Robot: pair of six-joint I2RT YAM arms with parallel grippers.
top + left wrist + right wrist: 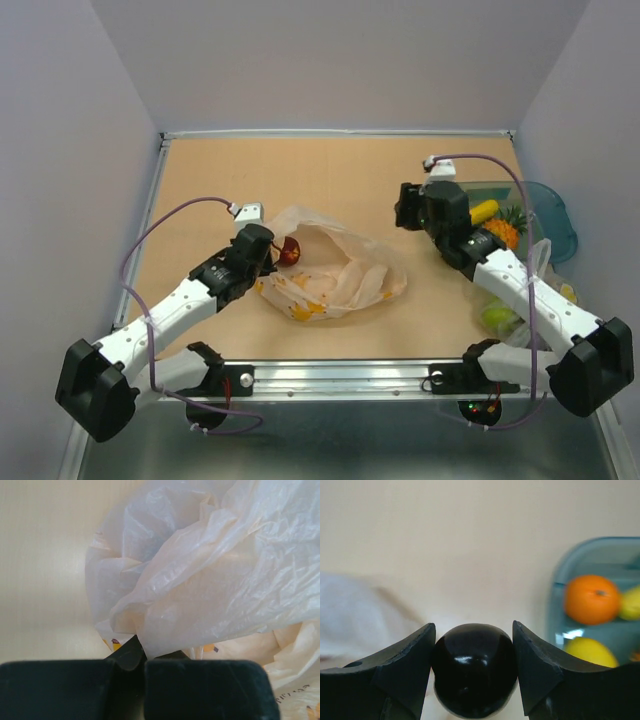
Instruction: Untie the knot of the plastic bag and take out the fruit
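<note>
**Worktop** [330, 170]: tan sheet filling the middle of the top view. A dropped round fruit could roll a long way on it.

**Plastic bag** [340, 275]: lies crumpled at the centre of the top view, mouth toward centre left. The film is thin, so a hard pull could tear it, or the mouth could fold shut.

**Teal tray** [555, 215]: centre right of the top view. It holds a pineapple [505, 232], an orange [592, 600] and a lemon [590, 652]. A piece released from a height may bounce off these.

**Clearer bag** [505, 315]: lower right, close beside the right forearm. A sweep of that arm could snag it.

**Left tool** [268, 252]: closed on a fold of the bag's film at centre left. With so little film caught, the pinch may slip.

**Right tool** [408, 212]: held partly open, clamped on the plum, just left of the tray.

**Plum** [474, 672]: dark, glossy and gripped at its sides only. It looks to hang over the worktop, not the tray, so it could squirt out short.

**Apple** [290, 251]: dark red, at the bag mouth beside the left tool. It is likely to roll out if the bag is lifted.

**Knot**: cannot be made out.
</note>
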